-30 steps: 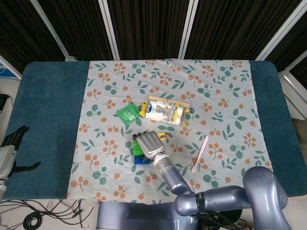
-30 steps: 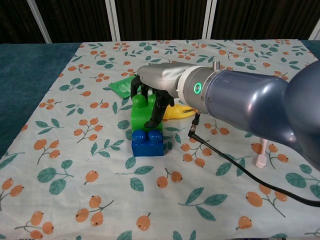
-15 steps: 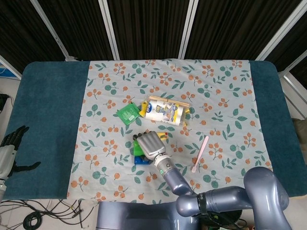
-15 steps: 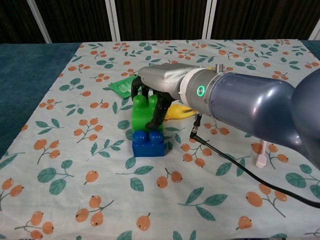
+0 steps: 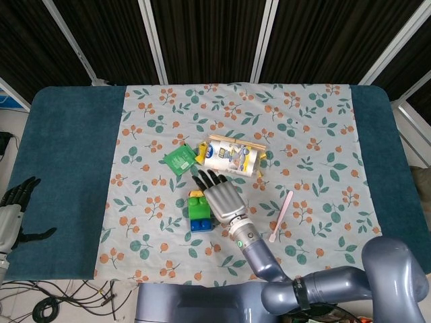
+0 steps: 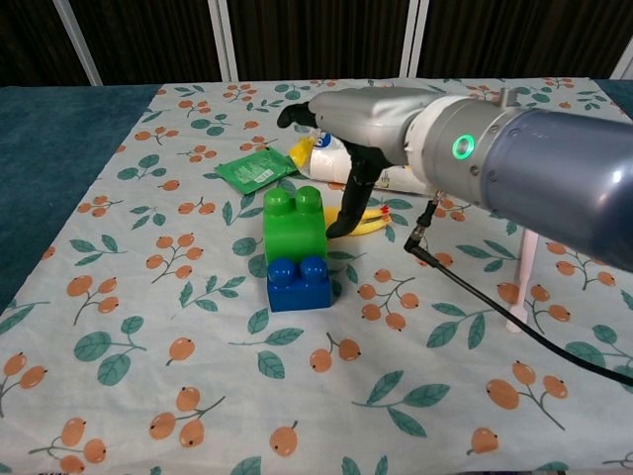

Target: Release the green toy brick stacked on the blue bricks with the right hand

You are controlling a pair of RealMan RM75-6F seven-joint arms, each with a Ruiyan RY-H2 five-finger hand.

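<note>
The green toy brick [image 6: 293, 226] [image 5: 199, 208] stands stacked on the blue bricks [image 6: 300, 284] [image 5: 199, 225] on the floral cloth, with nothing touching it. My right hand [image 6: 371, 124] [image 5: 222, 196] hovers to the right of and above the stack, fingers spread and empty; its thumb [image 6: 348, 213] hangs down beside the green brick, apart from it. My left hand [image 5: 13, 210] rests at the far left table edge in the head view, fingers apart and holding nothing.
A green sachet [image 6: 256, 169] lies behind the stack. A white snack packet [image 5: 231, 156] and a yellow piece [image 6: 371, 219] sit under and behind my right hand. A pink spoon [image 5: 281, 214] lies to the right. A black cable [image 6: 514, 327] trails from my wrist.
My right hand let go of the green brick, opened its fingers and lifted up and to the right. The stack stayed in place.
</note>
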